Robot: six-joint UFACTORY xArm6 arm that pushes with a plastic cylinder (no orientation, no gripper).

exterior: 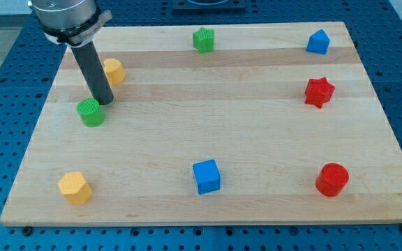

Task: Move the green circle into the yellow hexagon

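Wood board [208, 132] of pale planks lay on a blue perforated bench [5, 104]. No claw showed, only my tip [105, 102], touching the green circle [91, 112]; the yellow hexagon [74, 187] sat below, well apart.

No writing, label, brand, number or sign can be read anywhere here, neither on the wooden board [208, 132] nor on the coloured blocks.

Light: bright, even, from overhead
Shadows: short, soft beside each block
Focus: sharp; faint glare on wooden board [257, 132]
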